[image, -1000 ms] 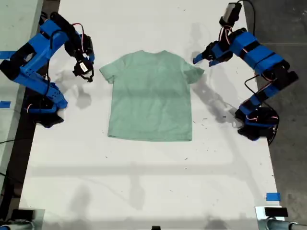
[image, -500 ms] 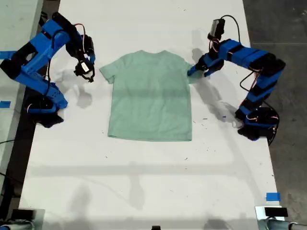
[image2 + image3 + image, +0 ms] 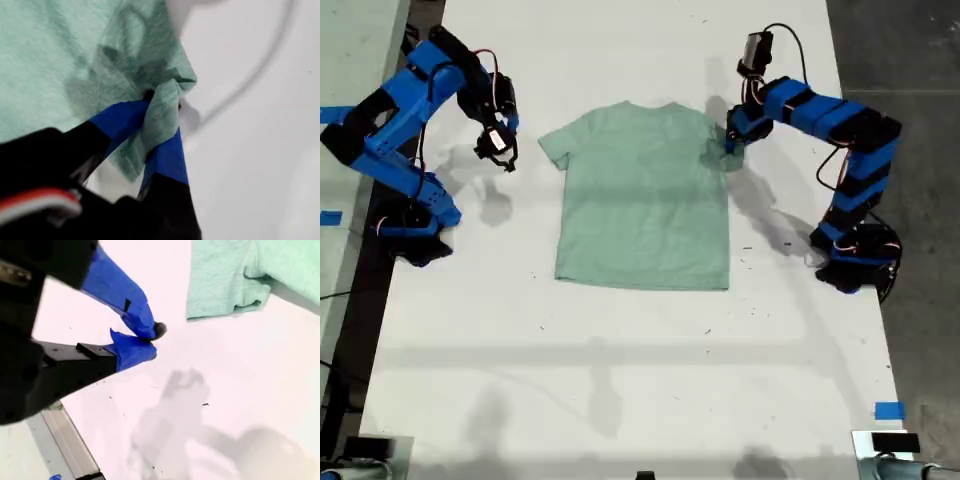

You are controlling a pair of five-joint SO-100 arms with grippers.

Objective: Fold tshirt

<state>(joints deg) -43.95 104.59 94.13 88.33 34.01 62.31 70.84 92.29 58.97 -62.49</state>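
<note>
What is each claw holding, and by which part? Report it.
My first claw is shut on the pale mint-green cloth t-shirt, pinching the sleeve on the exterior view's right. My second claw holds nothing.

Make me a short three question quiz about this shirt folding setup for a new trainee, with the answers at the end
1. True or false: my first gripper is shut on a sleeve of the tshirt.
2. Multiple choice: my second gripper is A) clamped on the hem, B) off the cloth, nothing between its jaws, C) pressing on the collar.
3. Fill in: in the exterior view, the sleeve being pinched is on the view's ____ side.

Key: 1 true; 2 B; 3 right.
</note>
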